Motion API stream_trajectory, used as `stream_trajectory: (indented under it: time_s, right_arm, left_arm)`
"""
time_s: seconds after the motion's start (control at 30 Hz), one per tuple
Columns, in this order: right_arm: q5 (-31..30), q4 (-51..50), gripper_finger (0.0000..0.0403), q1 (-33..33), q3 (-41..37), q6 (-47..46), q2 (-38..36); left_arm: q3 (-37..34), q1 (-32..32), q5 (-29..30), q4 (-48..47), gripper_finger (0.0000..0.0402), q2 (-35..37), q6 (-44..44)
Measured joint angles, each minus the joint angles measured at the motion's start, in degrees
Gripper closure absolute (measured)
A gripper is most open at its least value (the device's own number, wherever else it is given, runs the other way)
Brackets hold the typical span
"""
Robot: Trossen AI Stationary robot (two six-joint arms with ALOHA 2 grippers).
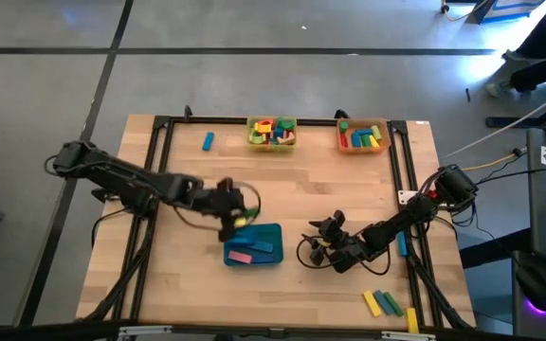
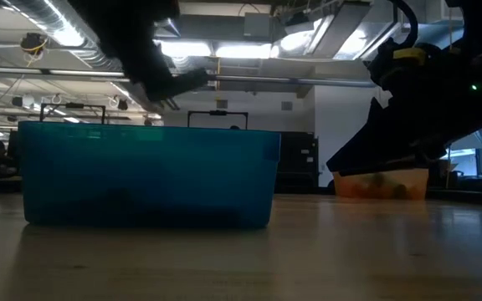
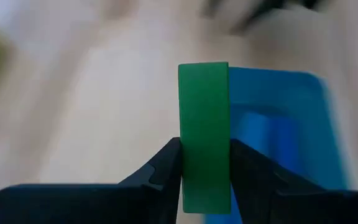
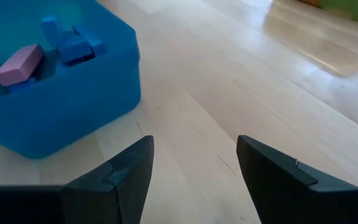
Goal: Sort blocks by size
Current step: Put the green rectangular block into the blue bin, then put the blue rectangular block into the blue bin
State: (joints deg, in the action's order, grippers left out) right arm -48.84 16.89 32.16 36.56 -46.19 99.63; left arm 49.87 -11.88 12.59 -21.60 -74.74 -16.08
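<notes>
The main risk is a dropped or misplaced block. The left gripper (image 3: 205, 171) holds a green block (image 3: 204, 134) upright between its two dark fingers, pinched only at the block's lower part, so most of the piece stands free above the pads. If the jaws slacken before the block is properly over the teal tray (image 1: 271, 230), it could tip, strike the rim and land on the wooden table (image 1: 301, 189) outside. In the high view the left gripper (image 1: 230, 210) sits at the tray's far-left corner, just beside the wall rather than over the middle, so a release here looks marginal.

A second risk is a collision: the right gripper (image 1: 328, 242) hovers low over the table just beside the tray's other side, jaws spread wide and empty, and both arms are close to the same tray.

The green block lies squarely between the left gripper's fingers, touching both, with the tray's blue interior just behind it. A pink block (image 4: 18, 64) and blue blocks (image 4: 73, 42) already lie inside. More blocks fill the yellow tray (image 1: 272, 133) and the orange tray (image 1: 363, 135) at the far edge.
</notes>
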Motion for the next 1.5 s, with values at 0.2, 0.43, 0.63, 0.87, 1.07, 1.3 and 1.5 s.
stream_trajectory:
  time_s: [0.2, 0.43, 0.63, 0.87, 1.07, 1.3, 1.5]
  right_arm:
    - [0.5, 1.1, 0.0169, 0.0, 0.0, 0.0, 0.0]
    - [0.9, 1.2, 0.0169, 0.0, 0.0, 0.0, 0.0]
    - [0.9, 1.1, 0.0169, 0.0, 0.0, 0.0, 0.0]
    - [2.0, 1.0, 0.0169, 0.0, 0.0, 0.0, 0.0]
    - [1.9, 1.0, 0.0169, 0.0, 0.0, 0.2, 0.0]
    - [1.9, 0.9, 0.0169, 0.0, 0.0, 0.2, 0.0]
    - [1.8, 0.9, 0.0169, 0.0, 0.0, 0.2, 0.0]
  left_arm:
    - [0.0, -7.6, -5.0, 5.9, 0.0303, -2.4, 1.1]
    - [0.0, -9.7, -5.0, 14.1, 0.0300, -9.3, 3.1]
    - [0.0, -7.7, -4.9, 17.9, 0.0297, -16.1, 5.7]
    - [0.0, -4.1, -6.4, 17.7, 0.0279, -18.4, 2.0]
    - [0.0, -2.0, -10.9, 17.0, 0.0215, -17.9, 2.9]
    - [2.1, 0.5, -9.0, 2.4, 0.0182, -8.7, 1.6]
    - [2.2, 2.8, 5.1, -7.4, 0.0180, 3.1, 1.2]
